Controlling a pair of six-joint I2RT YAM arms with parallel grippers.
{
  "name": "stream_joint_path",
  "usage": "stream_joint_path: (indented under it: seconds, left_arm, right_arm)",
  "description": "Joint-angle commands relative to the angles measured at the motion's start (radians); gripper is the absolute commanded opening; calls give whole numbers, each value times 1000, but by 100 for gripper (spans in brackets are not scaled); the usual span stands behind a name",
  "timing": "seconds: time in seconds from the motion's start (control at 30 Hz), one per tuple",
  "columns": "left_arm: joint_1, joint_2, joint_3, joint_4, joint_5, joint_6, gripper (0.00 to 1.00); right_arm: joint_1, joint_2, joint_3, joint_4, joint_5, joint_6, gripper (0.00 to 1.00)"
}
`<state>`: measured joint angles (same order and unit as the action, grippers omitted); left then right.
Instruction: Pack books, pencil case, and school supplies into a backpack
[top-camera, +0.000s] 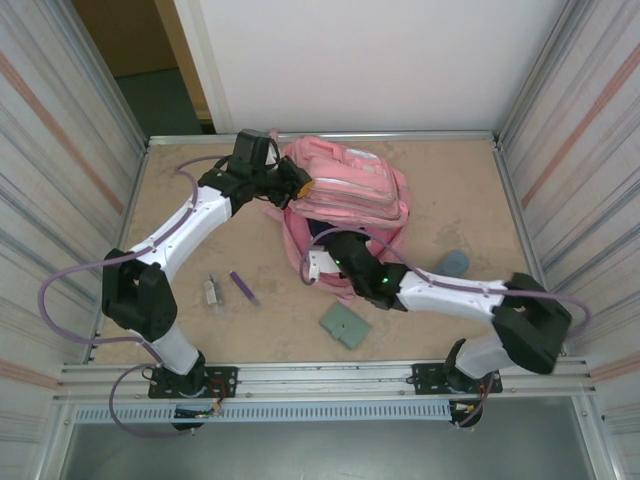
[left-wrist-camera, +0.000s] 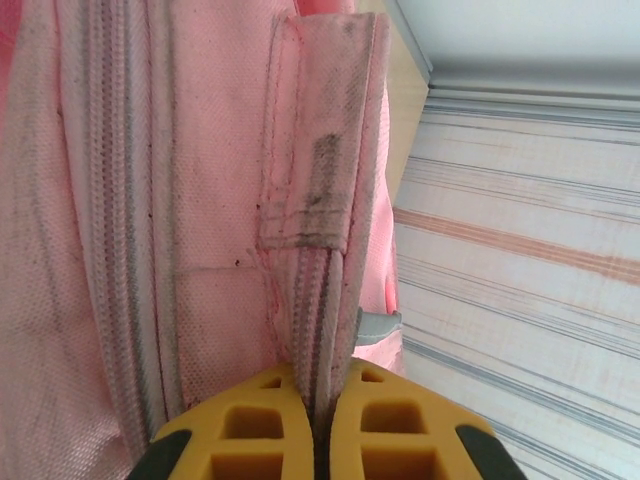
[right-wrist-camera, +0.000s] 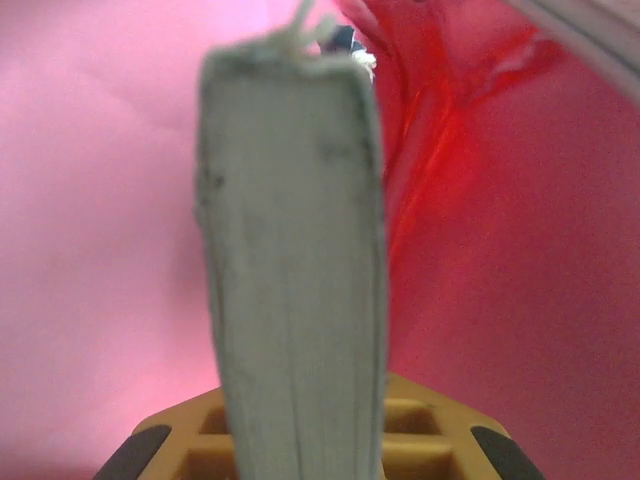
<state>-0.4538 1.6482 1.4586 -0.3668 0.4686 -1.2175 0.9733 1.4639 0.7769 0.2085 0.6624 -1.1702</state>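
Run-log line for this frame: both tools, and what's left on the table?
left tool: shut on backpack zip edge | right tool: shut on book, inside backpack | on table: pencil case, folder, pen

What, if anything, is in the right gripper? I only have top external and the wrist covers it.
Observer: A book, edge-on with its page block facing the wrist camera. The right gripper is clamped on it.
Operator: In the bag?
Observer: Looks like it. Pink backpack fabric surrounds the book on both sides.
Operator: Left gripper?
Observer: The left gripper is shut on a zipper seam of the backpack, just below a sewn pink tab.
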Motion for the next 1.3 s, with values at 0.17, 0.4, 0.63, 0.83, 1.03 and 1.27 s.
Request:
stream_joint_path:
  seconds: [0.17,0.4,0.63,0.83,1.03,1.27]
  left_arm:
    - [-7,-96,-4,163,159,-31,0]
    - [-6,-118,-29,157,170,-27,0]
    - [11,-130,-40,119,197,-13,0]
    - [39,-116,-89,151,204,-25,0]
    - [65,-60,-102,159,237,-24,0]
    - [81,-34,-120,174,236,-18,0]
  right_arm:
    - [-133,162,75,313,65,1,2]
    - [-236,355,141,415,-7,-53,4]
    - [-304,530,198,515,-63,-132,17]
    - [-279,495,149,471,-128,-111,36]
    - [-266,370,88,304,-250,-66,51]
    - [-253,247,49,121,-323,-55,54]
